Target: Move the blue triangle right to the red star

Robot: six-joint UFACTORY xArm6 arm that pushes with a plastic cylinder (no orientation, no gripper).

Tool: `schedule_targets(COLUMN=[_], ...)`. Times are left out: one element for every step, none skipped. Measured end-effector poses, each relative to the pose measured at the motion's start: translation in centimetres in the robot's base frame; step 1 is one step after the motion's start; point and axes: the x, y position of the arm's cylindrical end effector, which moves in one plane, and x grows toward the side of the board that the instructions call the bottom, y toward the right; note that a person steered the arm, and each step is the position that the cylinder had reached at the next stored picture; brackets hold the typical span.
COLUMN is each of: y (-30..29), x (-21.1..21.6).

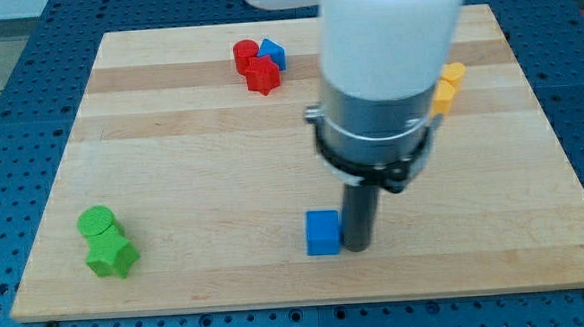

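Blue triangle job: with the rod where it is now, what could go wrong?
My tip sits beside the blue cube, far from the blue triangle, so it may shove the wrong blue block. The triangle sits tight against the red star and red cylinder; a push could scatter all three.

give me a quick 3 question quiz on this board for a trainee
1. True or false: the blue triangle lies at the view's bottom, far from the red star.
2. Which block sits right beside my tip? A) the green star B) the blue cube C) the yellow block
3. Fill in: the green cylinder lies near the board's lower ____ corner in the view.

Key
1. False: it is at the view's top, against the red star's upper right, next to the red cylinder.
2. B, just to the tip's left in the view.
3. left
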Motion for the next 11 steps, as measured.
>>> schedule_targets(y=[-1.2, -0.2, 3.5, 5.5, 5.5, 4.8, -1.5, -6.3, -10.4, -9.4, -8.3], x=[0.0, -1.3, -9.3, -19.3, -27.5, -33.8, -35.1, -35.2, -34.3, -31.2, -30.8])
